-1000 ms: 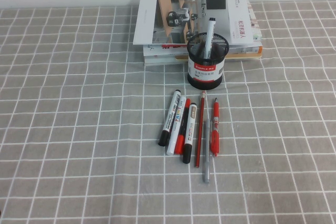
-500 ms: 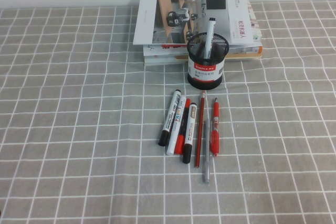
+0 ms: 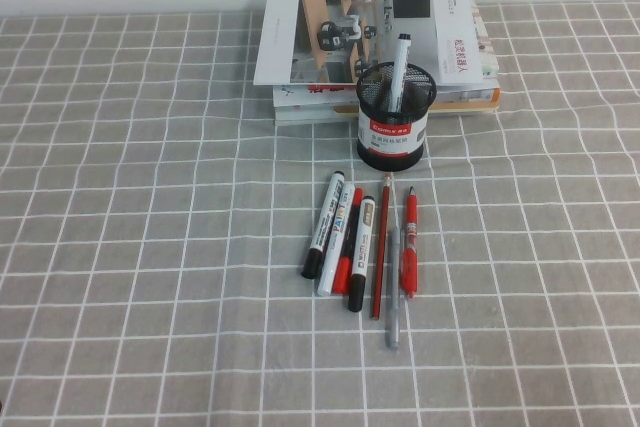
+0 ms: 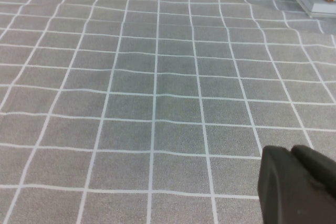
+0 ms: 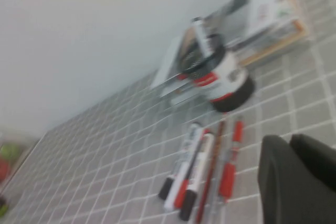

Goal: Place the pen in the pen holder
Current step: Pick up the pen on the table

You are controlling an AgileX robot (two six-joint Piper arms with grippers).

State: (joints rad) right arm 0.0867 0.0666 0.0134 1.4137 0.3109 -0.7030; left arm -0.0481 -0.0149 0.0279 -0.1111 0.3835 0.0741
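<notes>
Seven pens (image 3: 360, 242) lie just before the mesh pen holder (image 3: 395, 117); left end effector (image 4: 296, 184) and right end effector (image 5: 299, 179) show only dark edges, state unclear.

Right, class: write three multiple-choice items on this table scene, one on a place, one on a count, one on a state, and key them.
1. Where does the pen holder stand?
A. just in front of the stack of books
B. at the table's left edge
C. on top of the books

2. How many pens lie on the cloth?
A. two
B. seven
C. ten

3. What is in the holder?
A. nothing
B. one marker standing up
C. scissors

Key: 1 A, it touches the cloth before the books. 2 B, the row of pens counts seven. 3 B, one capped marker sticks out.

The left gripper and right gripper show only in their wrist views.
</notes>
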